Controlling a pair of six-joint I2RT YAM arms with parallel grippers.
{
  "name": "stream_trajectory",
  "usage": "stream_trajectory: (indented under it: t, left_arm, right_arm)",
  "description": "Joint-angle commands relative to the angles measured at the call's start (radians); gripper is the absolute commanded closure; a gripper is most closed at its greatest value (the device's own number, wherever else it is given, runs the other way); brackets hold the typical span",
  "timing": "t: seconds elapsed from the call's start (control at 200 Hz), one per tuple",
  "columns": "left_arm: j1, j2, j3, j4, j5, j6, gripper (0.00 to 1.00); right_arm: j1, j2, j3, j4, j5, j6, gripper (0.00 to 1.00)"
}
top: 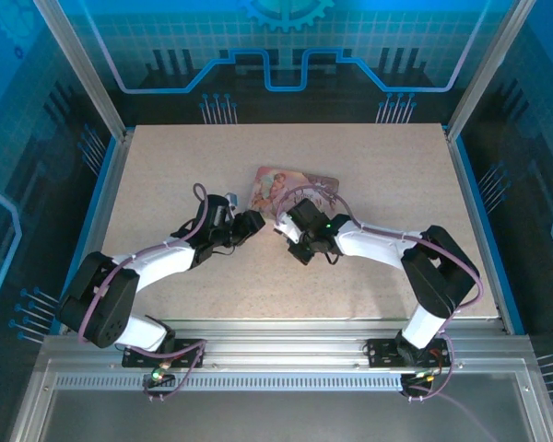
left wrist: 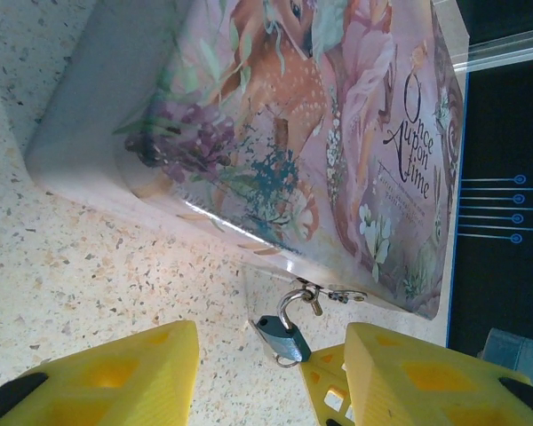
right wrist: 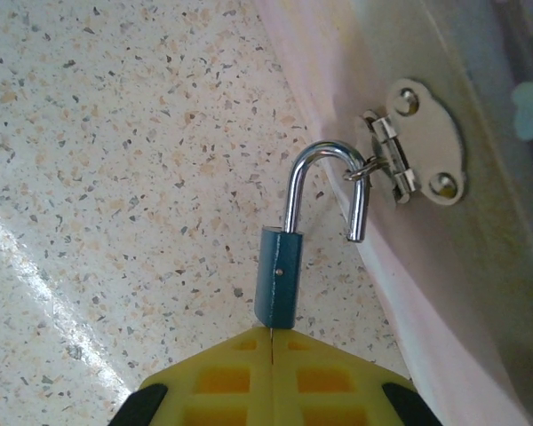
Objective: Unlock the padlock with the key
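In the top view both arms bend inward from their bases at the bottom edge and meet near the middle of the table (top: 396,166). The left gripper (top: 251,224) and the right gripper (top: 282,226) point at each other, just below the lower edge of the pink tin box (top: 295,187). The left gripper's yellow fingers (left wrist: 124,373) stand apart at the bottom of its wrist view, released and grasping nothing. The padlock (left wrist: 282,338) sits between and beyond them, clear of both pads. In the right wrist view the right gripper (right wrist: 271,344) is clenched, its two tips pressed together at the bottom centre against the underside of the teal padlock body. Whether anything is pinched between them cannot be told. The shackle (right wrist: 324,155) rises from the body and hooks through the ring of the hasp (right wrist: 424,142) on the box wall at the upper right, its other leg hanging free outside the body. Bare speckled tabletop spreads to the left of the padlock, while the box wall closes the right side diagonally. In the top view there is open table on both sides of the box and below the grippers.
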State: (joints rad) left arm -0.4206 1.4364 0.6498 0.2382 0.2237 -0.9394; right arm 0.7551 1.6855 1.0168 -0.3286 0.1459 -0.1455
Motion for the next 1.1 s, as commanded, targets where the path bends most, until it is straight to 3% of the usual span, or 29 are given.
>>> stream_trajectory:
  t: [0.0, 0.33, 1.096]
  left_arm:
    - [0.010, -0.037, -0.015, -0.010, 0.002, 0.015, 0.52]
    - [0.009, -0.070, -0.046, -0.008, 0.018, 0.003, 0.52]
    - [-0.001, -0.057, -0.053, 0.008, 0.032, -0.017, 0.52]
  right_arm:
    - [0.025, -0.004, 0.009, -0.004, 0.023, -0.047, 1.00]
    - [0.025, -0.097, -0.040, 0.075, 0.012, -0.049, 1.00]
    - [-0.011, -0.070, -0.051, 0.187, -0.079, -0.008, 1.00]
